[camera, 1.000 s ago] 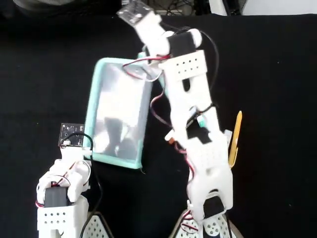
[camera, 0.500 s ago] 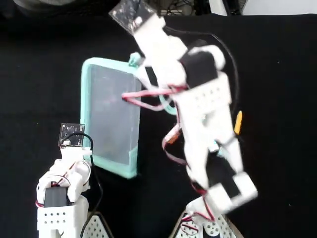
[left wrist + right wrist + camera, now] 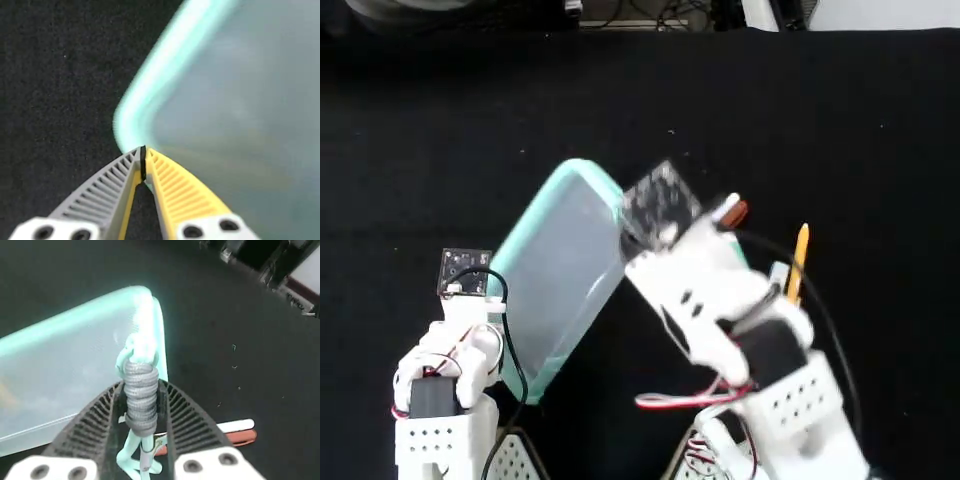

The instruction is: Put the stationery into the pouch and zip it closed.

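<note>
Black surface (image 3: 880,120) carries all items; cables and equipment sit along its far edge. Pouch (image 3: 560,270), teal rim w/ clear panel, lies diagonally between the two arms in the high view, one rounded corner pointing away from the arm bases and its near end close to the L arm (image 3: 445,380). R arm (image 3: 740,340) is folded back over the near-right part of the surface, its wrist at the pouch's right edge. R gripper (image 3: 141,385): jaws pinching the pull cord (image 3: 140,395), a grey-wrapped section w/ a teal loop that runs up to the pouch corner (image 3: 145,305). Cord stands between the jaws, approx. in line w/ the pouch's end seam. L gripper (image 3: 143,155): jaws pressed together, tips touching at a rounded corner of the pouch rim (image 3: 150,100). Cannot tell whether any pouch material is caught between the tips. Faint yellowish shape shows through the clear panel (image 3: 240,90) in the L wrist view; contents not identifiable. Stationery outside the pouch: yellow pencil (image 3: 799,258) on the surface to the right of the R arm, lying roughly front-to-back; two pens, one white (image 3: 235,426) and one red-orange (image 3: 242,438), side by side, touching, near the R gripper and apart from the pouch.
</note>
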Available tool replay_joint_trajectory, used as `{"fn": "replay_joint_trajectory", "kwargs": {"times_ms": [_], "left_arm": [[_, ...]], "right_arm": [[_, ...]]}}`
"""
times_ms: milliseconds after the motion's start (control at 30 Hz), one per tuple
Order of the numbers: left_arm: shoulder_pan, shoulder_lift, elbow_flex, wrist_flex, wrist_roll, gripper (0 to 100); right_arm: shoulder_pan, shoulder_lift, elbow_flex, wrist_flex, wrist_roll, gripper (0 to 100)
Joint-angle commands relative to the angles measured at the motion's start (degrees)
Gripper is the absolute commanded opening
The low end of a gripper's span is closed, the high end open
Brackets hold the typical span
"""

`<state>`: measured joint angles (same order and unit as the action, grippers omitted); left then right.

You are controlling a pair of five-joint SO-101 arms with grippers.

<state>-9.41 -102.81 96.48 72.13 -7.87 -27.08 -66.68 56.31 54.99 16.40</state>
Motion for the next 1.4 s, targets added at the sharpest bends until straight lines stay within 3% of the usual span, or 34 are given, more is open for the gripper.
{"fn": "replay_joint_trajectory", "kwargs": {"times_ms": [0,667,1367], "left_arm": [[0.66,-0.44,0.92,0.09,0.53,3],[0.66,-0.44,0.92,0.09,0.44,3],[0.66,-0.44,0.92,0.09,0.53,3]], "right_arm": [[-1.05,-7.52,12.35,-2.99,-0.88,1.2],[-0.97,-8.84,27.47,-13.63,-0.79,1.2],[-0.62,-8.84,28.18,-16.79,-0.44,1.2]]}}
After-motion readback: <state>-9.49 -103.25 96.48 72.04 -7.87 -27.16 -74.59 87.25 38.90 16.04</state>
